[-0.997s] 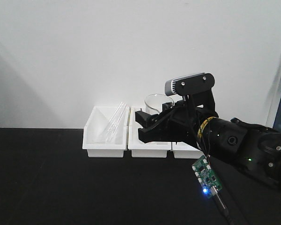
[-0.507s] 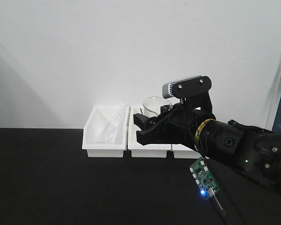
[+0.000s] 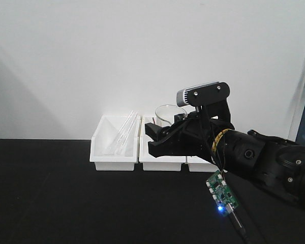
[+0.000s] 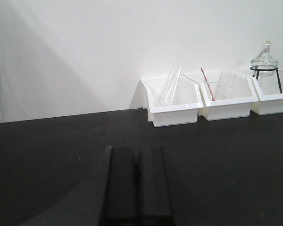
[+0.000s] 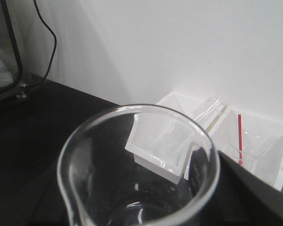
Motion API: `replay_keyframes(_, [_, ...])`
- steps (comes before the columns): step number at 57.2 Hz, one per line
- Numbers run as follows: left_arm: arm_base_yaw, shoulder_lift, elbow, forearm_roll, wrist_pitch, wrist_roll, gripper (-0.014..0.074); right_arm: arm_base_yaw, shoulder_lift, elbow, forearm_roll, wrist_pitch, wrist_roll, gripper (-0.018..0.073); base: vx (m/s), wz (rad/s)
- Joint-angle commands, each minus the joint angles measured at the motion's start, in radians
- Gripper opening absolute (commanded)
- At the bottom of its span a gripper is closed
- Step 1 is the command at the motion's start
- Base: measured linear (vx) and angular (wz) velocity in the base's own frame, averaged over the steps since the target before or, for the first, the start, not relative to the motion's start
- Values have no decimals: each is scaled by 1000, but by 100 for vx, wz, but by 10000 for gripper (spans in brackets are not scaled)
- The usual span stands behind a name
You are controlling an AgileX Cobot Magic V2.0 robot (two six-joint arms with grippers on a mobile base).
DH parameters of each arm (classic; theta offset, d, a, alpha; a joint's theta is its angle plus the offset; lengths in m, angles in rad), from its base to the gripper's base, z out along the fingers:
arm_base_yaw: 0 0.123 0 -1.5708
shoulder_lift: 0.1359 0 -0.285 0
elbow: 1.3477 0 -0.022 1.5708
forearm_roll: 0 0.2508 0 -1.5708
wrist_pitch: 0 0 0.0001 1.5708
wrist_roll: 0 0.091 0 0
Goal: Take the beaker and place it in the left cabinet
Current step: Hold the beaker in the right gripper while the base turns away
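Nothing readable from here; the yellow band on the right arm is too blurred

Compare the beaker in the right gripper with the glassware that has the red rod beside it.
The held beaker is up in the air, clamped in the right gripper; the other glassware sits down inside a white bin. The held beaker is empty; the other glassware has a red rod leaning beside it. Both are clear glass, but only the held beaker is upright.
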Motion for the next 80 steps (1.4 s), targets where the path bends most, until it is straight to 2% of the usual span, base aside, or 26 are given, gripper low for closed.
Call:
replay_keyframes(1, [-1, -18, 16, -7, -84, -3, 1, 2, -38, -35, 10, -57, -1, -3, 0, 2])
replay_keyframes(37, [-1, -18, 16, -7, -84, -3, 1, 2, -36, -35, 10, -56, -1, -3, -7, 3])
replay_keyframes(80, [-1, -18, 16, -7, -84, -3, 1, 2, -36, -35, 10, -53, -1, -3, -27, 9])
